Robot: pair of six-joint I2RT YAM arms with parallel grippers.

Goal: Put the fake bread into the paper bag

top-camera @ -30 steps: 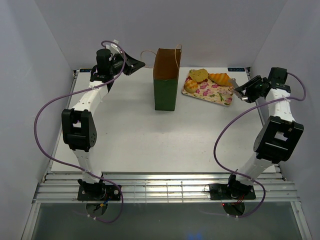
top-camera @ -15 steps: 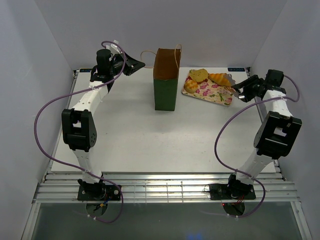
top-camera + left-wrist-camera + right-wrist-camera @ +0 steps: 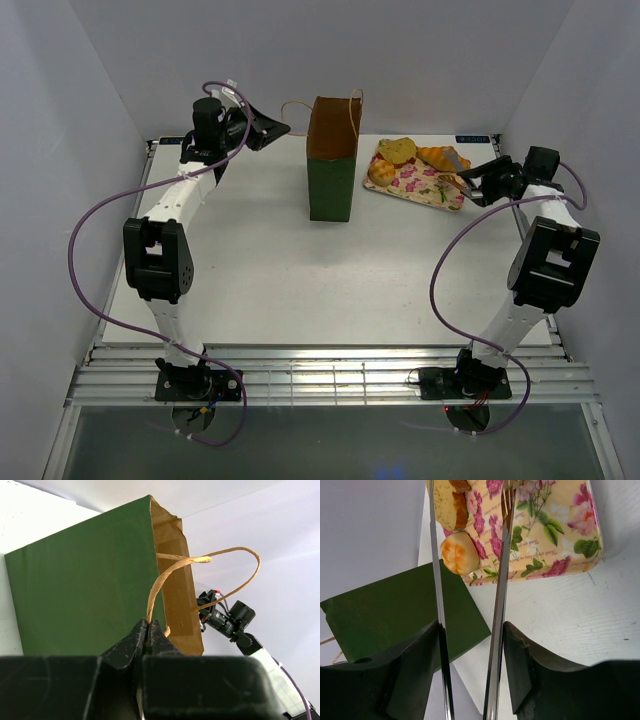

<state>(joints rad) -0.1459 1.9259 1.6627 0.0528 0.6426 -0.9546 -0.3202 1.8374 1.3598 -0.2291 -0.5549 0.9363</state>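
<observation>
The paper bag point(image 3: 331, 170) stands upright, dark green outside and brown inside. My left gripper point(image 3: 275, 127) is shut on its left loop handle point(image 3: 200, 560), seen pinched between the jaws in the left wrist view point(image 3: 148, 627). The fake bread lies on a floral tray point(image 3: 425, 185): a bun point(image 3: 397, 150), a long golden piece point(image 3: 437, 156) and a flat slice point(image 3: 381, 172). My right gripper point(image 3: 478, 182) is shut on metal tongs point(image 3: 502, 555) with its blades apart. The tongs reach over the tray near the long golden piece.
White walls close in the table at the left, back and right. The bag's green side point(image 3: 395, 610) lies beyond the tray in the right wrist view. The right arm point(image 3: 230, 620) shows past the bag in the left wrist view.
My right gripper has moved down and toward the tray, carrying the tongs' tips over the bread. The left gripper and the bag have not moved.
</observation>
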